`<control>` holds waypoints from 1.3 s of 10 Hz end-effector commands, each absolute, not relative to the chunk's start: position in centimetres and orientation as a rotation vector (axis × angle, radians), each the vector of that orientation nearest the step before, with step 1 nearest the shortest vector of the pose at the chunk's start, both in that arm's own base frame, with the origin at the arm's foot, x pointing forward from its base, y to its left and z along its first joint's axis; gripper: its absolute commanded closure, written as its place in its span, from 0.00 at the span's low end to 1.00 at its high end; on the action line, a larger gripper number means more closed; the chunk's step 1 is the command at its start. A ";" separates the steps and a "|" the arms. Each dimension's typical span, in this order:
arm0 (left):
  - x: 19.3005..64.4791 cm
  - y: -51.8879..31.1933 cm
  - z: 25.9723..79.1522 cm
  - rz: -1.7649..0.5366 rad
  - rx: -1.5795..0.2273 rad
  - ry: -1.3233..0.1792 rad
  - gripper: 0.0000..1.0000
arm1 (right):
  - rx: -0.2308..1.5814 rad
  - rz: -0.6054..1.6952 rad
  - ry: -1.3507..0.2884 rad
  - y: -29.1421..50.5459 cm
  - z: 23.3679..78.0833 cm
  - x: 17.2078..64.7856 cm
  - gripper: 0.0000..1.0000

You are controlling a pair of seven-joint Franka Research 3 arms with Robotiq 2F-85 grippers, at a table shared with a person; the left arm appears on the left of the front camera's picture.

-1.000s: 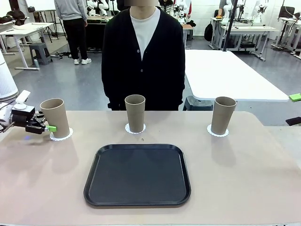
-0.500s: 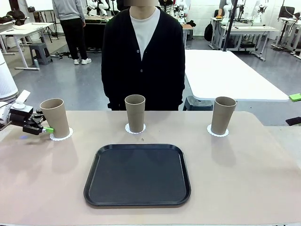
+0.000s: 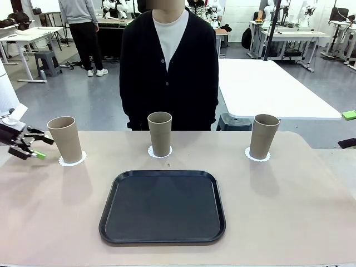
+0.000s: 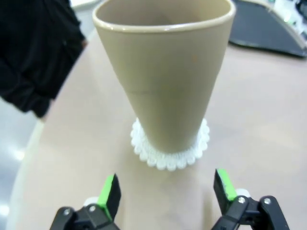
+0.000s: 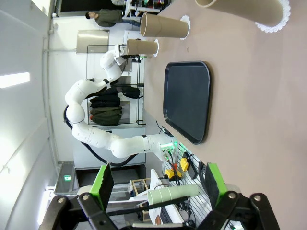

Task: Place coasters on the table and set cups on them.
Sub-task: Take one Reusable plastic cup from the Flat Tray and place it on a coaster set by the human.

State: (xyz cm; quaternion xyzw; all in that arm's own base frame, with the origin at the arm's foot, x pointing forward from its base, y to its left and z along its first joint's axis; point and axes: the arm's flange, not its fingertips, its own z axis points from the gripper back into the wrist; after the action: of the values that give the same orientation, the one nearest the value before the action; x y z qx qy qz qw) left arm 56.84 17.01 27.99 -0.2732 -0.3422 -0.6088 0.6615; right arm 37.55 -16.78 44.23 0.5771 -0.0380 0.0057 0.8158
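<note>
Three tall tan cardboard-like cups (image 3: pixel 160 133) each stand on a white scalloped round coaster (image 3: pixel 73 160) along the far side of the beige tabletop (image 3: pixel 289 200). The left gripper (image 3: pixel 34 147), beside the left cup, and the right gripper (image 5: pixel 156 184) gape wide, holding nothing.

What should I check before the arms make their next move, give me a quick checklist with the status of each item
1. Left cup upright on its coaster: ok.
2. Middle cup on its coaster: ok.
3. Right cup on its coaster: ok.
4. Left gripper open, apart from the left cup: ok.
5. Right gripper open, holding nothing: ok.
6. Black tray bare: ok.
</note>
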 end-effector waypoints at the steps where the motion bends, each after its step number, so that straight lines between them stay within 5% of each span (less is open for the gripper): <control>1: 52.6 17.5 34.7 -1.368 -0.408 -0.679 0.00 | 1.229 0.020 -0.085 -16.8 44.3 37.6 0.00; 4: 47.0 15.6 45.5 -1.368 -0.081 -0.585 0.00 | 1.229 0.020 -0.085 -16.8 44.3 37.6 0.00; 6: 44.0 13.9 50.6 -1.343 -0.028 -0.419 0.00 | 1.229 0.020 -0.085 -16.8 44.3 37.6 0.00; 9: 43.9 10.1 54.9 -1.209 -0.061 -0.182 0.00 | 1.229 0.020 -0.085 -16.8 44.3 37.6 0.00; 13: 46.1 6.6 54.9 -1.021 -0.174 -0.256 0.00 | 1.229 0.020 -0.085 -16.8 44.3 37.6 0.00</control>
State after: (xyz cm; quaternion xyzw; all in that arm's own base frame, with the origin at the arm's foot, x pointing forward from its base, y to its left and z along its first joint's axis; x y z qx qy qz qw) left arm 45.03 6.05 55.13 -0.0760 -0.0935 -0.5121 0.8504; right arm 37.56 -16.78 44.24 0.5770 -0.0380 0.0058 0.8158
